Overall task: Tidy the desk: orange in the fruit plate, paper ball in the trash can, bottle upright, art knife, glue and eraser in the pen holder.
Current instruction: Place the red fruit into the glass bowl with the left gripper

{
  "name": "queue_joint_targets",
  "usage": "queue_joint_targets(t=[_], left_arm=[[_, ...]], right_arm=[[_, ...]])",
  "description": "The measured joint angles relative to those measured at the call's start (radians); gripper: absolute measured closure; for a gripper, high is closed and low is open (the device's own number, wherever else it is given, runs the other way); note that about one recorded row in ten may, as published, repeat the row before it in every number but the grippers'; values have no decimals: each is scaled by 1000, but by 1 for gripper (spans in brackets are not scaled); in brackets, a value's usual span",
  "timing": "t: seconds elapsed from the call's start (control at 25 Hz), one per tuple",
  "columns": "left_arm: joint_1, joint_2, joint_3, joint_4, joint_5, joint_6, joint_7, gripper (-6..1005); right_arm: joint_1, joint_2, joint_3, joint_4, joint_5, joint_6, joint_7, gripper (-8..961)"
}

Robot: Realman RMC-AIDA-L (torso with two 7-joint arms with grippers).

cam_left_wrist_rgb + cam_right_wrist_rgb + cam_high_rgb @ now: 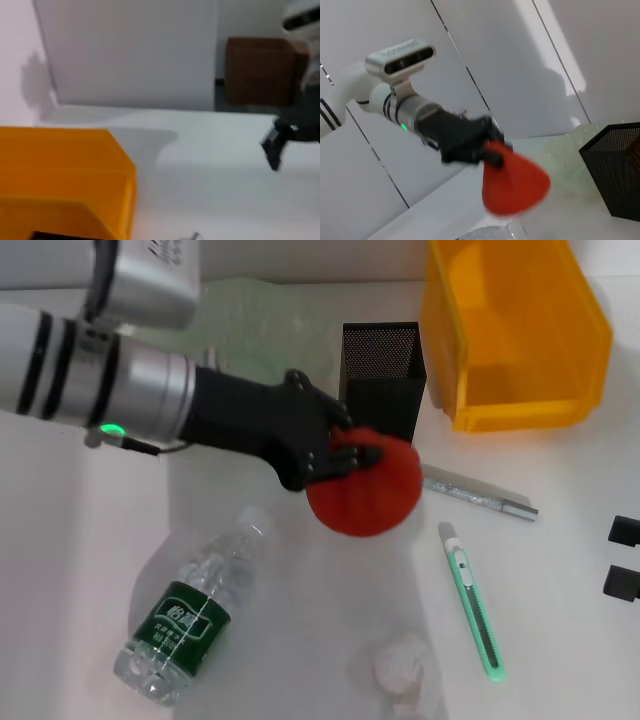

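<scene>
The left gripper [340, 455] holds the orange [364, 486] clamped in its jaws above mid-counter [60, 570], short of the fruit plate [240, 325] at the far edge. Bottle [190, 610] lies toppled; paper ball [405, 665] and art knife [472, 600] await near the front edge. Right gripper [625, 555] idles at the right edge, jaws unclear.

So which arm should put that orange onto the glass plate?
The left. Its claw already grips the orange above the desk, and the fruit plate lies just behind it on that side. The right claw sits at the far right edge.
</scene>
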Motion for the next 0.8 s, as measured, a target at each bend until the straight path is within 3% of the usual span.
queue_joint_targets(t=[0.04, 0.24, 0.32, 0.36, 0.56, 0.8], left_arm=[[-4, 0, -135, 5, -16, 31, 4, 805], [-35, -2, -337, -52, -49, -99, 2, 826], [-57, -2, -345, -122, -84, -285, 25, 826], [-57, -2, -345, -122, -84, -285, 25, 826], [-143, -2, -338, -307, -79, -545, 69, 825], [-182, -6, -310, -418, -42, -706, 70, 828]], right_arm=[[0, 0, 0, 5, 0, 0, 0, 126], [5, 0, 0, 26, 0, 0, -17, 127], [13, 0, 5, 43, 0, 1, -25, 127], [13, 0, 5, 43, 0, 1, -25, 127], [25, 0, 9, 62, 0, 5, -26, 128], [33, 1, 9, 73, 0, 6, -27, 129]])
